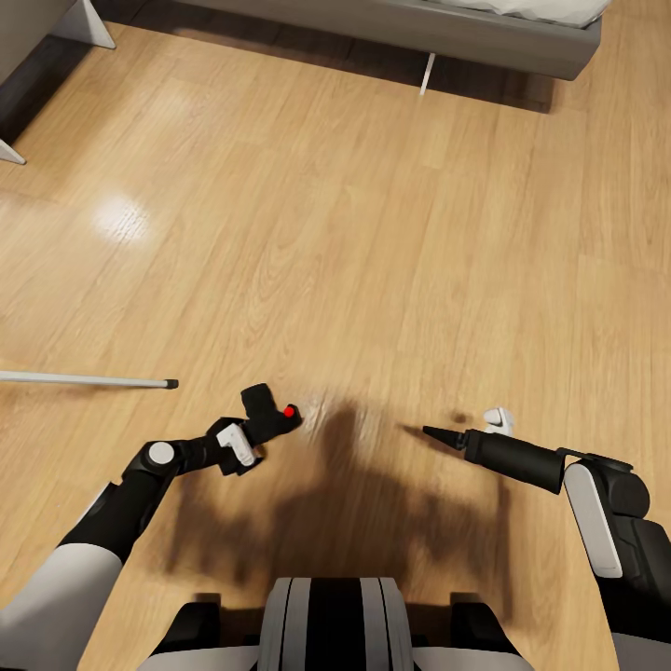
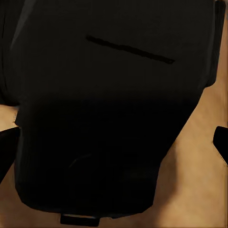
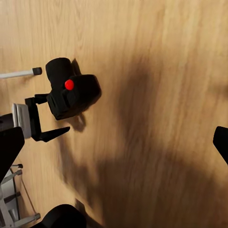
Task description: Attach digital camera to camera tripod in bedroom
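the robot is looking down on the light wood floor of the bedroom. the left hand is at the digital camera low over the floor, in front of the robot's trunk and a little to its left. its fingers are wide open by the black body of the camera, and the red button is showing on the top side. in the left wrist view the dark body of the camera is sitting very close before the lens, with the tips of the fingers at both of its sides. in the right wrist view the camera is seen over the floor with one finger of the left hand beside it.

the right hand is hanging over the floor at the robot's right side, well apart from the camera; how far open it is, one cannot tell.

a thin silver leg of the camera tripod with a black foot is lying flat across the floor at the left, near the left hand but not touching it. the grey frame of the bed is standing at the far edge of the floor
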